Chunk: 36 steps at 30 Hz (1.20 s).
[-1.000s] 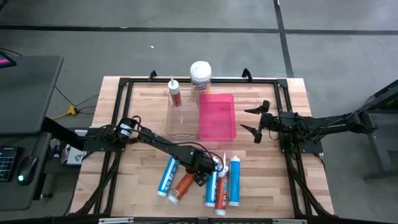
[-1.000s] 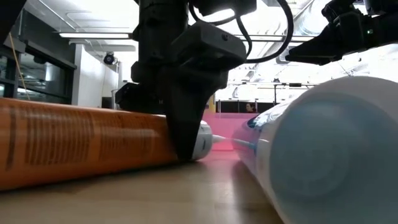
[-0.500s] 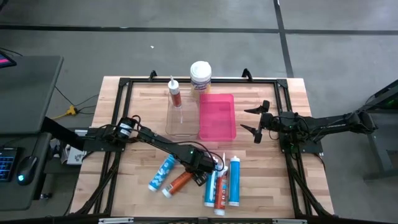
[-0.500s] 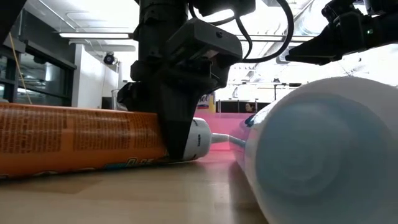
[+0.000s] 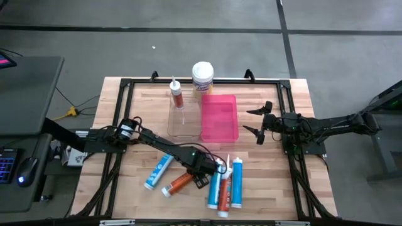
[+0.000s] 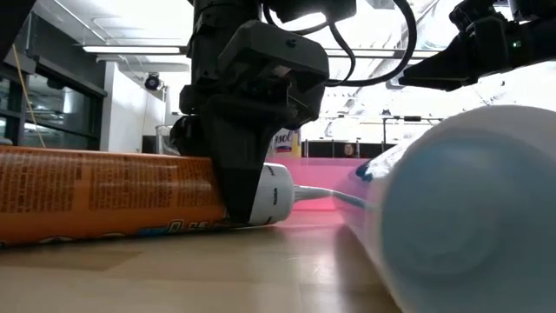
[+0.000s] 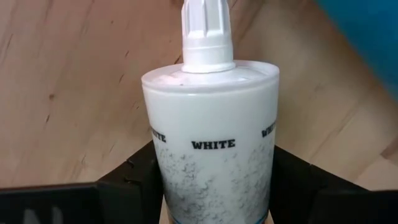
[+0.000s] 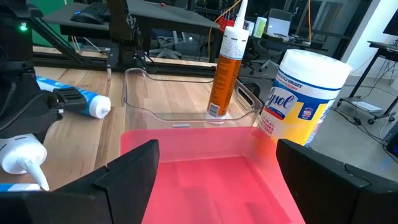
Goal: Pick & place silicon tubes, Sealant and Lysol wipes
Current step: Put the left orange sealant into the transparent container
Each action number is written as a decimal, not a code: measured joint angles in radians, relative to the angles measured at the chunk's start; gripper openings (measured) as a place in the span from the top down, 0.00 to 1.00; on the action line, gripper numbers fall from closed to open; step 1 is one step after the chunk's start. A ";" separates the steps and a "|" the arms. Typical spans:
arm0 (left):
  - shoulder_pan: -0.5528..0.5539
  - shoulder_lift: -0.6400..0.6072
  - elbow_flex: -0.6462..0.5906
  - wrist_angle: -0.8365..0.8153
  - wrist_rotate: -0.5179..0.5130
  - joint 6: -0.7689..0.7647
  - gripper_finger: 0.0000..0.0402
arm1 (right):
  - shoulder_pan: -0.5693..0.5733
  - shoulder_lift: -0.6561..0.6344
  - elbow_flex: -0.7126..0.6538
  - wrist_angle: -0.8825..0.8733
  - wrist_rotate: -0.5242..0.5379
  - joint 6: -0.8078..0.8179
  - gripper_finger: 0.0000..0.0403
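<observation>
My left gripper [image 5: 200,171] is low over the table's near middle, shut on an orange sealant cartridge [image 5: 181,182] that lies slanting on the wood; it also shows in the low view [image 6: 104,196]. A blue-and-white tube [image 5: 157,171] lies loose to its left. Three more tubes [image 5: 225,187] lie side by side to its right. The Lysol wipes canister [image 5: 202,76] stands upright at the far middle and also shows in the right wrist view [image 8: 305,93]. My right gripper [image 5: 257,123] hangs open and empty to the right of the pink tray [image 5: 219,117]. My left gripper pinches the orange cartridge's white nozzle end [image 7: 214,155] between its two fingers [image 7: 134,180], one on each side of the round body. The fingers come from above and lie across the cartridge. The cartridge lies on the table [image 6: 130,228].
An orange cartridge [image 5: 177,94] stands upright in a clear bin [image 5: 182,123] left of the pink tray; it also shows in the right wrist view [image 8: 225,68]. A black frame [image 5: 125,88] runs around the tabletop. Bare wood lies at the near left.
My left gripper has stayed low on the orange cartridge's nozzle end and swung the cartridge about: its tail end has gone toward the table's left edge. The loose blue tube beside it has been pushed left and turned to a stronger slant.
</observation>
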 joint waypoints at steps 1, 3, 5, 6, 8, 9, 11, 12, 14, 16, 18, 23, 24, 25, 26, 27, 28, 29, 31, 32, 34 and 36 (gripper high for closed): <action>-0.001 0.000 0.000 0.000 -0.003 0.001 0.51 | 0.000 0.000 0.000 0.000 0.000 0.000 0.20; -0.001 -0.002 0.000 -0.001 -0.004 0.006 0.51 | 0.000 0.000 0.000 0.000 0.000 0.000 0.20; -0.002 -0.013 0.011 -0.016 -0.010 0.008 0.51 | 0.000 0.000 0.000 0.000 0.000 0.000 0.20; -0.002 -0.015 0.021 -0.027 -0.015 0.014 0.51 | 0.000 0.000 0.000 0.000 0.000 0.000 0.20; -0.003 -0.011 0.045 -0.048 -0.027 0.036 0.51 | 0.000 0.000 0.000 0.000 0.000 0.000 0.20; -0.003 -0.009 0.059 -0.057 -0.038 0.046 0.51 | 0.000 0.000 0.000 0.000 0.000 0.000 0.20; -0.004 -0.005 0.092 -0.068 -0.062 0.060 0.51 | 0.000 0.000 0.000 0.000 0.000 0.000 0.20; -0.004 -0.005 0.110 -0.081 -0.075 0.063 0.51 | 0.000 0.000 0.000 0.000 0.000 0.000 0.20; -0.004 -0.008 0.141 -0.086 -0.091 0.076 0.51 | 0.000 0.000 0.000 0.000 0.000 0.000 0.20; -0.007 -0.018 0.163 -0.099 -0.094 0.079 0.51 | 0.000 0.000 0.000 0.000 0.000 0.000 0.20; -0.010 -0.029 0.187 -0.123 -0.116 0.085 0.51 | 0.000 0.000 0.000 0.000 0.000 0.000 0.20; -0.025 -0.068 0.221 -0.135 -0.178 0.111 0.52 | 0.000 0.000 0.000 0.000 0.000 0.000 0.20; -0.025 -0.079 0.231 -0.126 -0.197 0.113 0.52 | 0.000 0.000 0.000 0.000 0.000 0.000 0.20; -0.025 -0.084 0.243 -0.101 -0.215 0.112 0.52 | 0.000 0.000 0.000 0.000 0.000 0.000 0.20; -0.028 -0.096 0.248 -0.085 -0.232 0.111 0.52 | 0.000 0.000 0.000 0.000 0.000 0.000 0.20; -0.036 -0.114 0.247 -0.097 -0.257 0.113 0.52 | 0.000 0.000 0.000 0.000 0.000 0.000 0.20; -0.040 -0.134 0.243 -0.125 -0.281 0.123 0.52 | 0.000 0.000 0.000 0.000 0.000 0.000 0.20; -0.042 -0.148 0.243 -0.127 -0.305 0.138 0.52 | 0.000 0.000 0.000 0.001 0.000 0.000 0.20; -0.045 -0.170 0.249 -0.045 -0.347 0.148 0.52 | 0.000 0.000 0.000 0.006 0.000 0.000 0.20; -0.054 -0.184 0.248 -0.042 -0.370 0.159 0.52 | 0.000 0.000 0.000 0.006 0.000 0.000 0.20; -0.057 -0.216 0.244 -0.081 -0.407 0.203 0.52 | 0.000 -0.001 0.000 -0.001 0.000 0.000 0.20; -0.064 -0.239 0.246 -0.026 -0.449 0.228 0.52 | 0.000 0.001 0.000 0.009 0.000 0.000 0.20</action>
